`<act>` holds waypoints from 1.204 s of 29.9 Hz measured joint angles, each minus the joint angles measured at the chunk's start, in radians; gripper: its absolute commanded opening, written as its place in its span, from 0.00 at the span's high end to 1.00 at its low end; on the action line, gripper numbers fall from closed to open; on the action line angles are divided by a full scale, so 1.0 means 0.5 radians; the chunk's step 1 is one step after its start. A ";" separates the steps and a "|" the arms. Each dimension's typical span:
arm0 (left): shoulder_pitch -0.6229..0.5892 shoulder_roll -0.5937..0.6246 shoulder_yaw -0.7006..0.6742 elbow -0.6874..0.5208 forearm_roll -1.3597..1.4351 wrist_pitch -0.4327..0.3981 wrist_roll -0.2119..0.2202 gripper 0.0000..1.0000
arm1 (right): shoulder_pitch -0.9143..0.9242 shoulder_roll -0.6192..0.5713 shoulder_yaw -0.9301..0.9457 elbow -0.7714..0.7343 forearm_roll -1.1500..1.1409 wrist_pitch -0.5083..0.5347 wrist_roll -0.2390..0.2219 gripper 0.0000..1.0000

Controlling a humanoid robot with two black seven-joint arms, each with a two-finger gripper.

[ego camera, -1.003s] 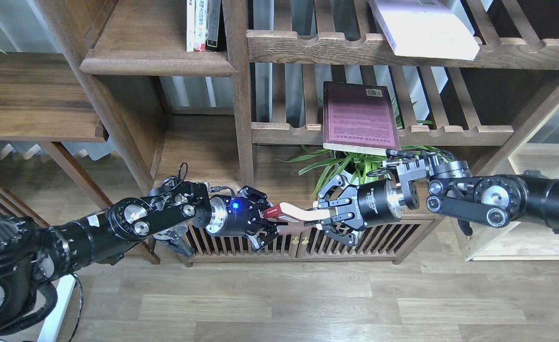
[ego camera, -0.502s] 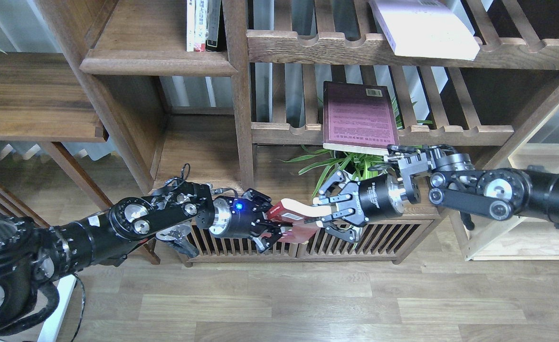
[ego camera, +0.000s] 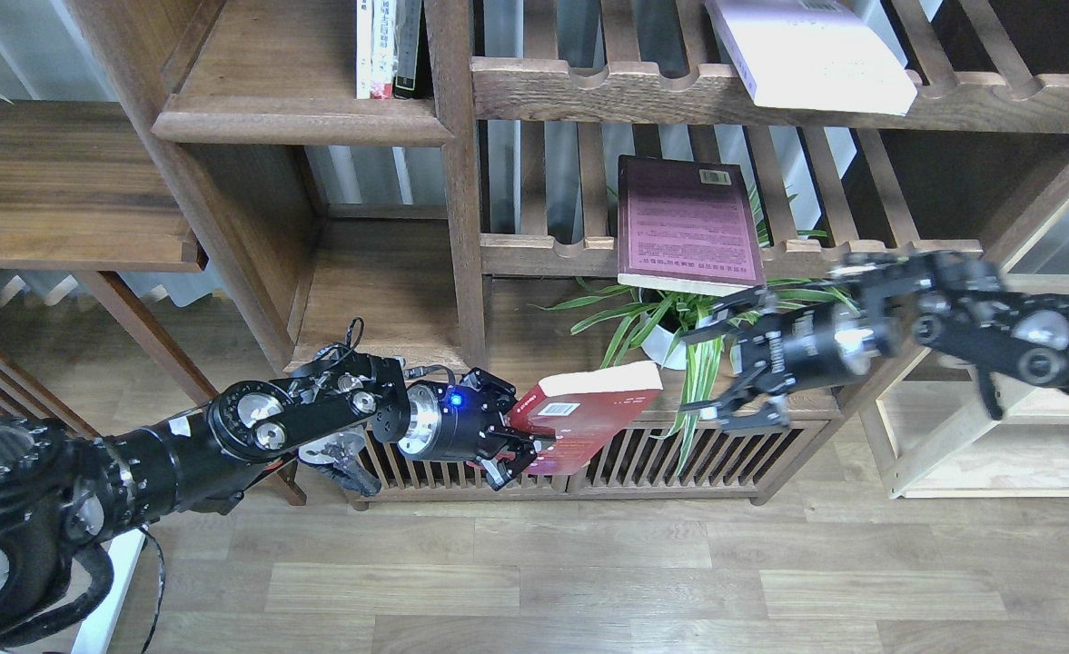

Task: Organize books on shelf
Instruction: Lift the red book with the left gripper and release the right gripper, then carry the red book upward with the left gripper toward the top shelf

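Note:
My left gripper (ego camera: 514, 438) is shut on one end of a glossy red book (ego camera: 588, 413), held out flat in the air in front of the low cabinet. My right gripper (ego camera: 714, 359) hangs open to the book's right, apart from it, fingers spread. A maroon-purple book (ego camera: 687, 224) lies on the middle slatted rack, overhanging its front rail. On the top slatted rack rests a pale white-lavender book (ego camera: 811, 56). The solid dark-brown shelf (ego camera: 302, 123) at upper left carries a few upright books (ego camera: 389, 47) at its right end.
A potted plant (ego camera: 670, 318) with long green leaves stands under the middle rack, just behind my right gripper. A slatted low cabinet (ego camera: 588, 468) sits behind the red book. A pale wood unit (ego camera: 970, 445) is at right. A bookcase post (ego camera: 461, 182) divides the bays.
My right gripper let go of the red book and pulled back to the right, opening wide. The book now tilts up, held by my left gripper alone.

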 measured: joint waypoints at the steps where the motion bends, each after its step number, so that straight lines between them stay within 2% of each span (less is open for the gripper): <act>1: 0.000 0.000 -0.025 -0.011 0.000 0.002 0.000 1.00 | -0.011 -0.041 0.001 -0.020 0.006 0.000 0.000 0.00; 7: 0.000 0.000 -0.148 -0.076 -0.001 0.006 -0.010 1.00 | -0.167 -0.325 0.035 -0.095 0.016 0.000 0.000 0.00; 12: 0.011 0.043 -0.188 -0.202 -0.013 -0.003 -0.021 1.00 | -0.436 -0.481 0.221 -0.256 0.050 0.001 0.000 0.00; 20: 0.057 0.355 -0.278 -0.485 -0.016 -0.010 -0.020 1.00 | -0.769 -0.522 0.403 -0.698 0.161 0.000 0.000 0.00; 26: 0.091 0.691 -0.392 -0.761 -0.016 -0.011 -0.005 1.00 | -0.902 -0.528 0.408 -0.878 0.309 -0.020 0.000 0.00; 36: 0.110 1.204 -0.608 -1.026 -0.146 -0.017 0.014 1.00 | -1.131 -0.513 0.384 -0.962 0.388 -0.356 0.000 0.00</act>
